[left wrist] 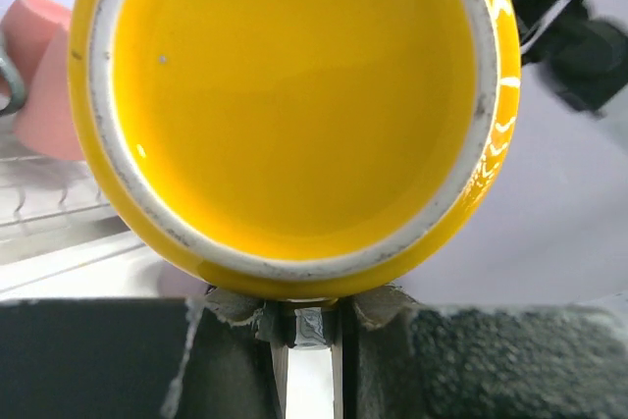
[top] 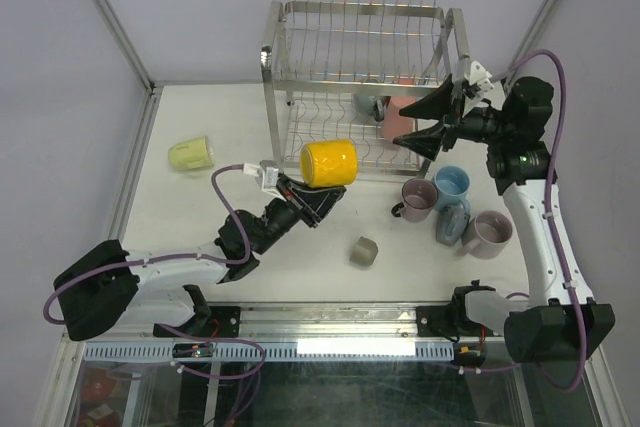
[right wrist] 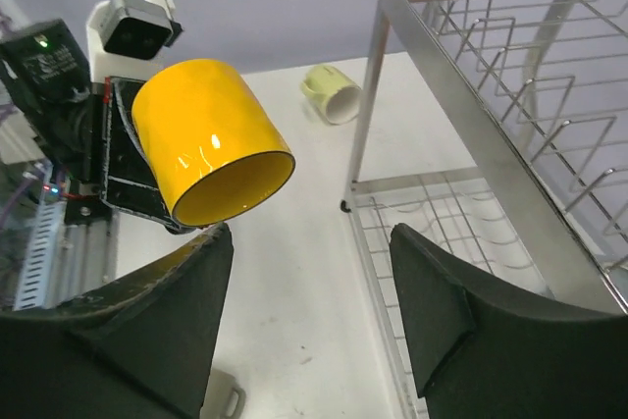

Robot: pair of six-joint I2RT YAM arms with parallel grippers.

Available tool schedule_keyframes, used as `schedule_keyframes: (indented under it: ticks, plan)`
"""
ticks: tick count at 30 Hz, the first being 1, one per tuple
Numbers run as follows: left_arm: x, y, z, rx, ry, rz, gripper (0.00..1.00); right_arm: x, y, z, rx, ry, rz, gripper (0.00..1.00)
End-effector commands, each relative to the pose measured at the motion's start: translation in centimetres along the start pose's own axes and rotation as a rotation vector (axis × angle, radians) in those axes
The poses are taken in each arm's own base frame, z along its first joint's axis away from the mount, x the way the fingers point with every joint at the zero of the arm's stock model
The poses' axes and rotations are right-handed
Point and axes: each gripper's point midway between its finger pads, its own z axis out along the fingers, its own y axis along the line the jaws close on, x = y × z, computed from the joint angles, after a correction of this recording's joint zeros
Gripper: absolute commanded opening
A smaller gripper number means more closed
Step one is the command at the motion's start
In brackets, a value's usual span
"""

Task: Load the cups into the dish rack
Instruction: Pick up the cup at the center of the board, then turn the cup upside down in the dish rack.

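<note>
Left claw (top: 318,199), low centre of the top view, is almost pressed together and pinches the yellow mug (top: 330,164). From its wrist view the fingers (left wrist: 235,360) meet under the mug's lower rim, so the exact contact spot is hidden. Mug is off the table (top: 200,217), on its side, at frame centre just in front of the rack (top: 360,22) and its lower tier, near the left front leg. In the right wrist view the mug's mouth faces that camera, down and right.

Right claw (top: 418,119), upper right of the frame, is spread wide with nothing between the fingers. It hovers in front of the right end of the rack, high above the lower tier.

Pink mug (top: 400,119) lies in the lower tier, right side. Dark mug (top: 372,102) is just left of it, colour unclear.

Green mug (top: 190,154) lies on its side on the table, upper left, well apart from the rest. Small grey mug (top: 363,252) is at lower centre. Mauve mug (top: 417,197), blue mug (top: 452,184), grey-blue mug (top: 452,225) and lilac mug (top: 488,234) are clustered at centre right, close together.
</note>
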Motion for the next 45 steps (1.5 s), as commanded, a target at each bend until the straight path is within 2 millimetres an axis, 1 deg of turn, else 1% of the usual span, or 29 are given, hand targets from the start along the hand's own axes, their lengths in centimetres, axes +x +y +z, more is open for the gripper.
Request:
schedule_keyframes:
  ticks: [1,4,9,12,16,19,23,25,27,34,38,41,45]
  plan:
    - [-1.7,0.2,1.1,-0.033,0.021,0.097,0.00,3.1,1.2,-1.7,0.058,0.161,-0.072,0.68]
    - [-1.4,1.1,1.4,-0.058,0.071,0.124,0.00,5.1,2.0,-2.6,0.077,0.225,-0.053,0.69]
    - [-1.3,2.3,2.1,-0.062,0.150,0.181,0.00,7.6,2.4,-3.5,0.122,0.299,-0.018,0.69]
    - [-0.7,3.2,2.8,-0.062,0.212,0.228,0.00,9.3,2.0,-4.0,0.152,0.324,0.002,0.69]
    - [0.8,4.8,3.8,-0.086,0.300,0.303,0.00,11.6,1.0,-5.3,0.224,0.370,0.023,0.69]
    - [1.6,5.6,4.9,-0.077,0.345,0.379,0.00,12.8,0.4,-5.9,0.260,0.395,0.030,0.69]
    - [2.0,5.2,6.2,0.020,0.393,0.547,0.00,13.6,-1.0,-6.7,0.334,0.420,0.044,0.69]
    - [2.0,5.7,7.0,0.044,0.425,0.639,0.00,13.9,-1.7,-7.0,0.371,0.428,0.052,0.70]
    - [2.7,7.1,7.8,0.039,0.486,0.693,0.00,14.0,-2.4,-7.5,0.411,0.438,0.054,0.70]
    - [3.9,9.9,9.6,0.095,0.647,0.841,0.00,15.2,-5.2,-9.8,0.591,0.497,0.050,0.69]
    - [3.5,11.6,10.6,0.081,0.696,0.931,0.00,15.3,-5.9,-10.4,0.637,0.498,0.061,0.70]
    - [3.7,12.7,11.3,0.095,0.724,0.977,0.00,15.3,-6.3,-10.8,0.666,0.502,0.064,0.70]
    - [4.4,13.9,12.2,0.127,0.750,1.016,0.00,15.4,-6.5,-11.1,0.683,0.501,0.066,0.70]
